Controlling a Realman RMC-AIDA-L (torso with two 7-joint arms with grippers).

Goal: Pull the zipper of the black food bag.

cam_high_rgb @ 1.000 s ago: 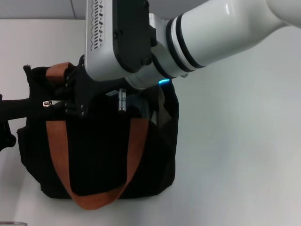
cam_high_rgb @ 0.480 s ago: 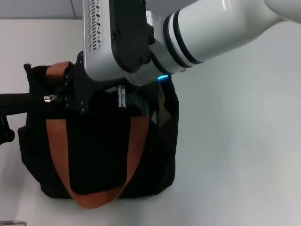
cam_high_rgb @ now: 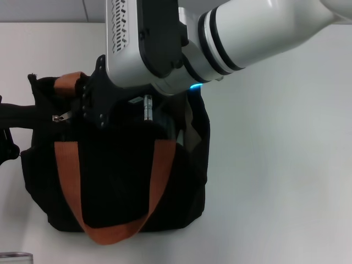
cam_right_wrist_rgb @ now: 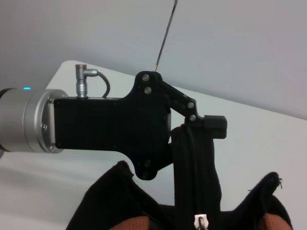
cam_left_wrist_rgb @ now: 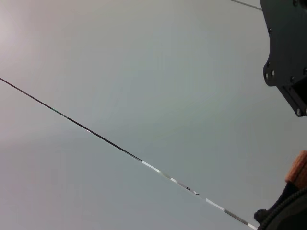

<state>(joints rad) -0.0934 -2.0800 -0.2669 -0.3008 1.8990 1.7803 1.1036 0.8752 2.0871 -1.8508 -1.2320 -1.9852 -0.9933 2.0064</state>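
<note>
The black food bag (cam_high_rgb: 115, 176) stands on the white table with orange-brown strap handles (cam_high_rgb: 69, 181) hanging down its front. My left gripper (cam_high_rgb: 38, 113) reaches in from the left and is shut on the bag's top end. The right wrist view shows that gripper (cam_right_wrist_rgb: 199, 127) clamped on a strip of black fabric. The small silver zipper (cam_high_rgb: 61, 116) sits on the top edge, also seen in the right wrist view (cam_right_wrist_rgb: 200, 221). My right gripper (cam_high_rgb: 76, 116) comes down from the upper right and pinches the zipper's tab, which tilts toward it.
White tabletop (cam_high_rgb: 275, 181) stretches to the right of the bag. The rim of a grey round object (cam_high_rgb: 14, 256) shows at the bottom left corner. My large white right arm (cam_high_rgb: 247, 33) crosses above the bag. The left wrist view shows mostly pale wall (cam_left_wrist_rgb: 120, 72).
My right gripper has shifted a little to the right along the bag's top, and the zipper has moved right with it. The left gripper keeps hold of the bag's end.
</note>
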